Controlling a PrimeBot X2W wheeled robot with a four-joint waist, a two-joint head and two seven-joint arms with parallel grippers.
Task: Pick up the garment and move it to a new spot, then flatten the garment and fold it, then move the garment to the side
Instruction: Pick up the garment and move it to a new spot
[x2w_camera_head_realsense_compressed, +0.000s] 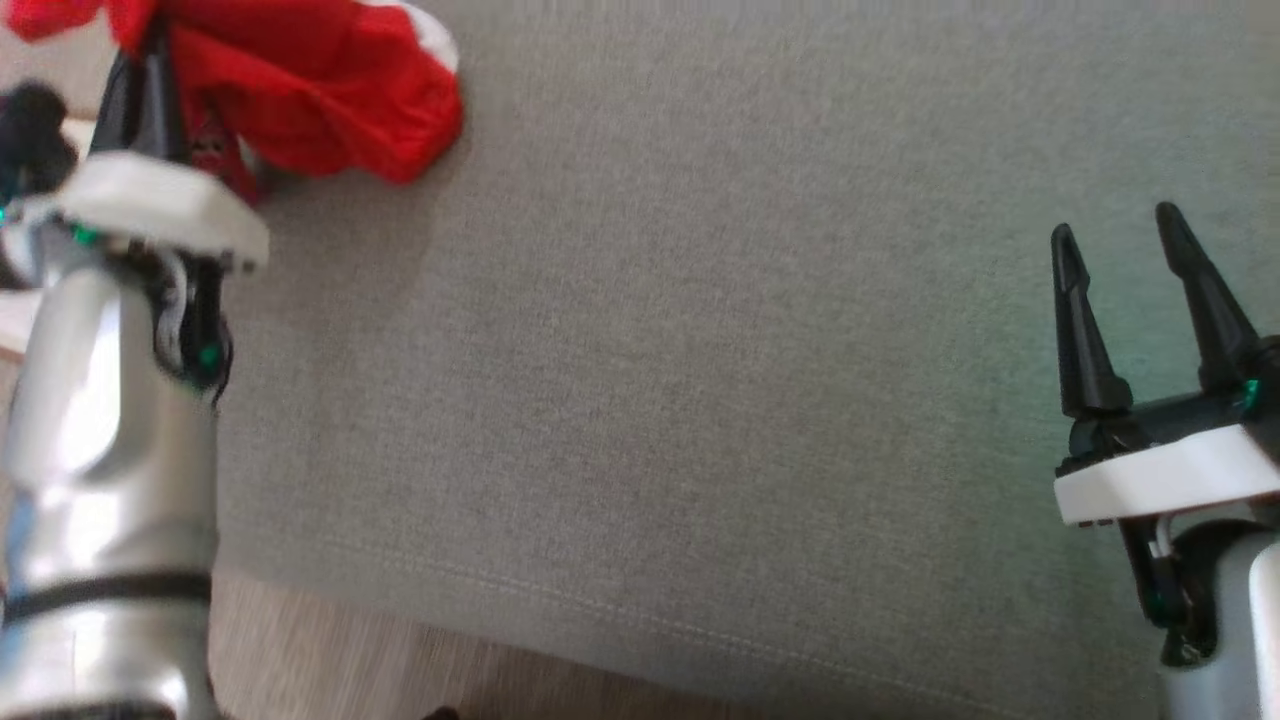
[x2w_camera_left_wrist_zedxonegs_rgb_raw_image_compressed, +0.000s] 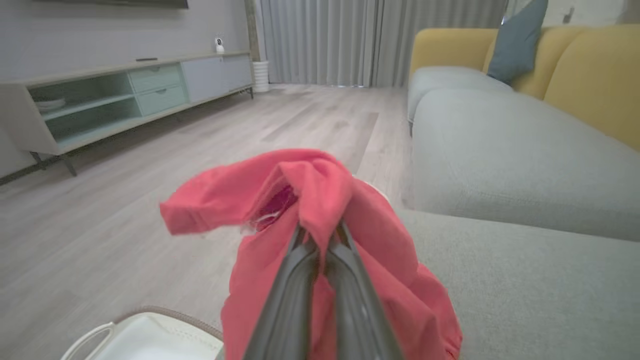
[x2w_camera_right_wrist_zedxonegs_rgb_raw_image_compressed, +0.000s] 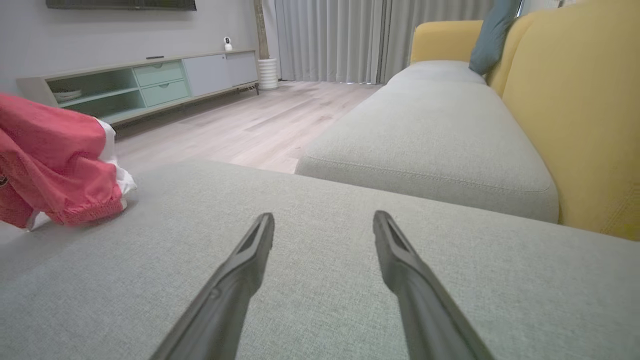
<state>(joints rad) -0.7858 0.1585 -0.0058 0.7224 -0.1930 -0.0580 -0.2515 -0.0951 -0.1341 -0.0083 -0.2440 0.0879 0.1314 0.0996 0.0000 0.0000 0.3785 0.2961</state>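
The garment (x2w_camera_head_realsense_compressed: 320, 90) is red with white trim, bunched up at the far left of the grey sofa cushion (x2w_camera_head_realsense_compressed: 700, 400). My left gripper (x2w_camera_head_realsense_compressed: 150, 60) is shut on a fold of it and holds it partly lifted; in the left wrist view the red cloth (x2w_camera_left_wrist_zedxonegs_rgb_raw_image_compressed: 320, 200) drapes over both closed fingertips. The right wrist view shows the garment (x2w_camera_right_wrist_zedxonegs_rgb_raw_image_compressed: 55, 160) at the left, its lower part resting on the cushion. My right gripper (x2w_camera_head_realsense_compressed: 1120, 235) stands open at the right, above the cushion, far from the garment, with nothing between its fingers (x2w_camera_right_wrist_zedxonegs_rgb_raw_image_compressed: 260, 240).
A white basket (x2w_camera_left_wrist_zedxonegs_rgb_raw_image_compressed: 145, 337) sits on the wooden floor (x2w_camera_left_wrist_zedxonegs_rgb_raw_image_compressed: 100, 210) below the left gripper. The cushion's front edge (x2w_camera_head_realsense_compressed: 600, 620) runs along the bottom. Yellow sofa backs (x2w_camera_right_wrist_zedxonegs_rgb_raw_image_compressed: 575, 100) with a blue pillow (x2w_camera_right_wrist_zedxonegs_rgb_raw_image_compressed: 492, 35) stand to the right; a TV cabinet (x2w_camera_right_wrist_zedxonegs_rgb_raw_image_compressed: 140, 85) lines the left wall.
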